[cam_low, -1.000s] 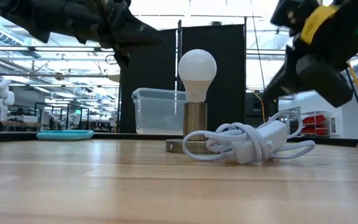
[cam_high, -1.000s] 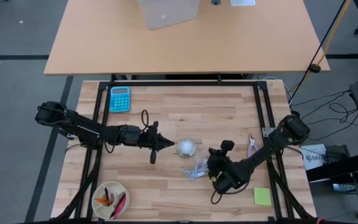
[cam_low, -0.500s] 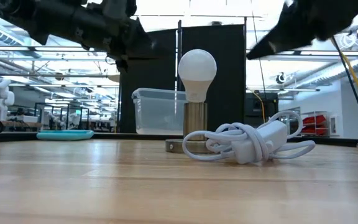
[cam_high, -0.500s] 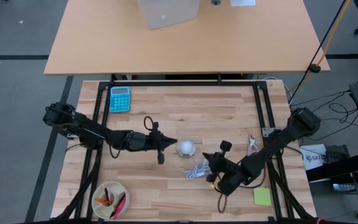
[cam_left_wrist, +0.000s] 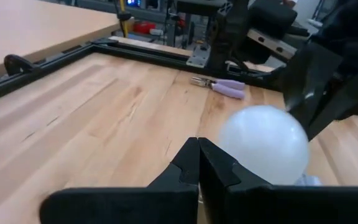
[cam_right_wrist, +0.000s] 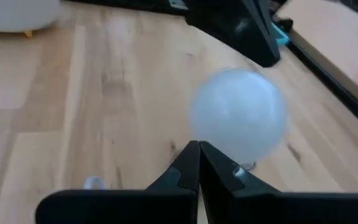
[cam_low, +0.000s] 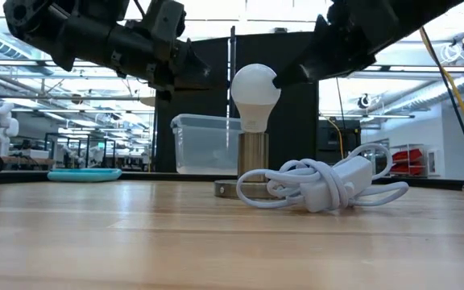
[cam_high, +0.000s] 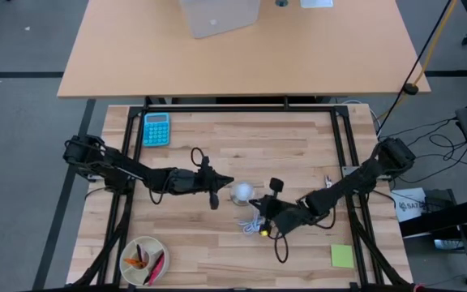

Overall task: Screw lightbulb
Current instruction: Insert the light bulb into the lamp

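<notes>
The white lightbulb [cam_high: 243, 193] stands upright with its base in a brass socket [cam_low: 253, 155] on a flat grey disc [cam_low: 230, 190]. A white coiled cable [cam_low: 322, 182] lies beside the disc on its right. My left gripper [cam_high: 227, 186] is shut and hovers level with the globe [cam_low: 255, 85], a short gap to its left. My right gripper [cam_high: 259, 206] is shut, with its tip right by the globe's right, near side [cam_low: 277, 79]. The globe also shows in the left wrist view [cam_left_wrist: 263, 143] and the right wrist view [cam_right_wrist: 238, 116]. My right gripper's shut fingertips [cam_right_wrist: 199, 152] stand right at the globe's lower side, coming slanting from the table's near right. I cannot tell whether they touch it.
A teal calculator [cam_high: 156, 128] lies at the far left. Purple pliers [cam_high: 329, 188] lie at the right. A green note [cam_high: 342, 256] and a bowl of small things [cam_high: 142, 261] are near the front edge. A clear box [cam_low: 205, 143] stands behind the bulb.
My left gripper has moved toward the table's right, closer to the bulb. My right gripper has swung from the near right toward the far left, up to the bulb's globe. The bulb and cable have kept still.
</notes>
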`<control>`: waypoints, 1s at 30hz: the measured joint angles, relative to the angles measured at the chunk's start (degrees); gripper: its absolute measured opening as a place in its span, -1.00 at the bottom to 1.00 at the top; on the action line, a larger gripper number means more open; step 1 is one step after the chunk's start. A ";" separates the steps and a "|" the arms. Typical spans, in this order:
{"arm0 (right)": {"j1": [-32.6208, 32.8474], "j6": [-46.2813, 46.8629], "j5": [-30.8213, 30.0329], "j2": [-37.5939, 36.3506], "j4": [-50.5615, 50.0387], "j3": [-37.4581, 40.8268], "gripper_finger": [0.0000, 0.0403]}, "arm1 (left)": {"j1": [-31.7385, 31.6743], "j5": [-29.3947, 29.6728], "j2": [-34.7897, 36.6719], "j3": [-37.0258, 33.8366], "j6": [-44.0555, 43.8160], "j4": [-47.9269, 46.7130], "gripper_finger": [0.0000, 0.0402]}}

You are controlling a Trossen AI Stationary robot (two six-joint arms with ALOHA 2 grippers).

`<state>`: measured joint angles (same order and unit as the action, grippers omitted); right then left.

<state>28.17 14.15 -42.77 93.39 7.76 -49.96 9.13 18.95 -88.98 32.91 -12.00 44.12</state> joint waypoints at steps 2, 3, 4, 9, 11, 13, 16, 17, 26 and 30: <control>-0.86 -1.71 1.67 0.15 1.74 -0.02 -1.00 | 0.02 -0.50 0.01 0.00 0.07 0.21 -1.00; -1.44 -2.08 2.40 0.15 1.80 -0.02 -1.00 | 0.02 -0.59 0.01 0.00 0.07 0.11 -1.00; -2.08 -2.34 2.74 0.16 1.79 -0.02 -1.00 | 0.00 -0.66 0.01 0.00 0.09 0.10 -1.00; -3.93 -3.42 2.79 0.17 1.79 -0.02 -1.00 | -0.20 -1.66 -0.43 0.00 0.12 0.08 -1.00; -4.56 -3.66 4.02 0.17 1.93 -0.02 -1.00 | -0.46 -2.05 -0.68 0.00 0.10 -0.04 -1.00; -4.95 -3.65 4.19 0.17 1.92 -0.02 -1.00 | -0.86 -2.22 -1.32 0.02 0.01 0.34 -1.00; -5.37 -3.91 4.06 0.17 2.00 -0.02 -1.00 | -1.55 -2.60 -2.38 0.00 -0.71 0.08 -1.00; -5.59 -3.91 3.95 0.17 2.06 -0.02 -1.00 | -1.94 -3.04 -2.54 0.00 -0.96 0.08 -1.00; -6.89 -4.59 3.96 0.17 2.48 -0.02 -1.00 | -2.82 -3.73 -2.65 0.00 -1.24 0.09 -1.00; -7.33 -4.64 3.99 0.17 2.60 -0.02 -1.00 | -2.84 -3.68 -2.65 0.00 -1.36 0.04 -1.00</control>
<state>20.84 9.51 -38.79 93.56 10.36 -49.98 6.28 15.27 -91.64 32.91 -13.36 44.16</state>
